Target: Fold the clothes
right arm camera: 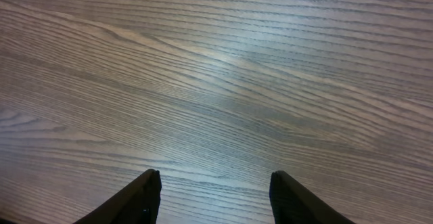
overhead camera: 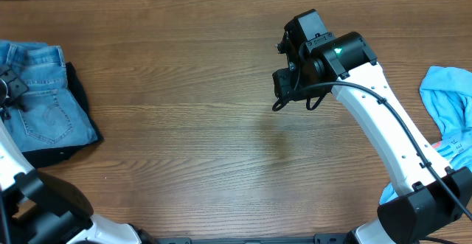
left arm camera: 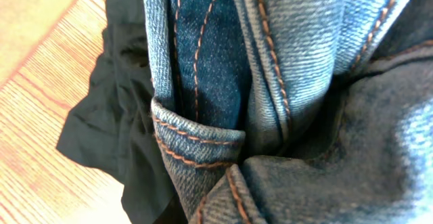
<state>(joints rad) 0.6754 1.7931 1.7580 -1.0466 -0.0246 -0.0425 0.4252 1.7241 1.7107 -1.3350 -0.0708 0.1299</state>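
Folded blue jeans (overhead camera: 40, 89) hang at the far left of the table over a black garment (overhead camera: 80, 89). My left gripper (overhead camera: 10, 88) is holding up the jeans. The left wrist view is filled with denim (left arm camera: 284, 82) with orange stitching and the black garment (left arm camera: 115, 116); its fingers are hidden there. My right gripper (overhead camera: 285, 88) hangs over bare wood right of the middle. It is open and empty in the right wrist view (right arm camera: 214, 176). A light blue shirt (overhead camera: 448, 96) lies crumpled at the right edge.
The wooden table (overhead camera: 192, 126) spans the whole view. A bit of pink and white cloth (overhead camera: 451, 145) shows under the light blue shirt. The right arm's white link (overhead camera: 383, 126) runs from the front right corner toward the middle.
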